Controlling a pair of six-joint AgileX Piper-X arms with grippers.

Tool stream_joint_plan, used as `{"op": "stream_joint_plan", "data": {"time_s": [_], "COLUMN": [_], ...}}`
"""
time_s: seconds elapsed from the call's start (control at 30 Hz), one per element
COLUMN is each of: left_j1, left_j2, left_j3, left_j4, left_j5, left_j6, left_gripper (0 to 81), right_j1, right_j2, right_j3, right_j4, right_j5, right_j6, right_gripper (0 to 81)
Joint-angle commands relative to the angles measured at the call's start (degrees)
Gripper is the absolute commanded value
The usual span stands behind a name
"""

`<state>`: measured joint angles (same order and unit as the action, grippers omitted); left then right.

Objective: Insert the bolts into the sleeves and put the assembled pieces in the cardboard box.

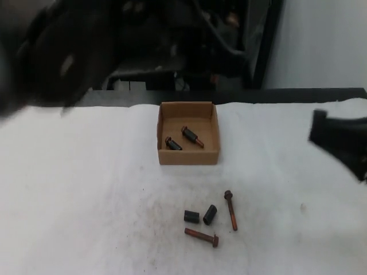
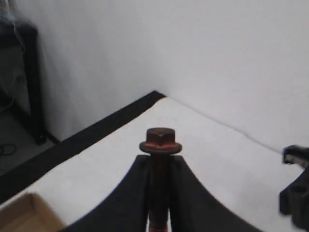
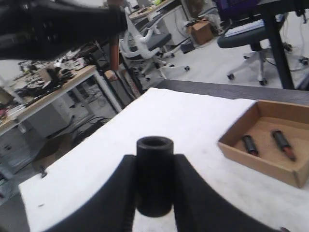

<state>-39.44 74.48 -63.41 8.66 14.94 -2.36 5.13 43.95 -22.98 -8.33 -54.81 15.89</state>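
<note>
**Two pieces boxed, one pair in the air, two pairs waiting**

The left jaws were closed on a bolt (image 2: 159,145). Its shank was pinched between them and ran upright across them, and the flanged hex head stood just clear of the tips, pointing up. The right jaws were clamped on the sides of a sleeve (image 3: 154,176). Its long axis also ran upright across the jaws, with the open bore facing up. Both parts hung above the bench (image 1: 86,189), well apart. The bolt was not yet in the sleeve, and I'd judge the two axes were not lined up for it.

Further out, the box (image 1: 188,156) sat toward the far middle of the bench with two assembled pieces lying in it. One (image 1: 192,136) was slanted, with a reddish end toward the near side, and the other (image 1: 173,144) lay just beside it.

Nearer the arms lay the loose parts:
- Two sleeves (image 1: 191,216) (image 1: 210,214) lay on their sides, close together.
- One bolt (image 1: 231,211) ran near-to-far, its head at the far end.
- Another bolt (image 1: 202,236) lay crosswise in front of the sleeves, its head to the right.

By my count, two of five pieces were finished. Joining the held pair looked like the step in hand, and two more pairs remained after that.
</note>
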Motion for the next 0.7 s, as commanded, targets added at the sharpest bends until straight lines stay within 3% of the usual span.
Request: {"op": "stream_joint_plan", "data": {"time_s": [0.0, 0.17, 0.3, 0.43, 0.67], "left_j1": [0.6, 2.2, 4.6, 6.9, 7.9], "left_j2": [-6.2, -8.6, -8.6, -8.7, -8.8], "left_j3": [12.8, 28.7, 38.0, 42.7, 43.6], "left_j4": [-23.2, -47.7, -64.4, -74.9, -76.0], "left_j5": [4.3, 8.0, 10.6, 16.4, 20.9], "left_j6": [-5.5, -21.9, -32.1, -36.8, -38.4], "left_gripper": [0.3, 0.3, 0.3, 0.3, 0.3], "right_j1": [3.9, 17.2, 24.3, 28.1, 31.1], "right_j2": [0.9, 7.5, 14.6, 21.7, 28.9], "right_j3": [1.6, 2.4, 2.4, 2.4, 2.4], "right_j4": [-6.3, -12.4, -19.8, -27.9, -39.6], "right_j5": [2.1, 14.0, 17.5, 18.5, 18.4], "right_j6": [0.9, -0.4, -0.5, 0.1, 7.0], "right_gripper": [0.8, 0.8, 0.8, 0.8, 0.8]}}
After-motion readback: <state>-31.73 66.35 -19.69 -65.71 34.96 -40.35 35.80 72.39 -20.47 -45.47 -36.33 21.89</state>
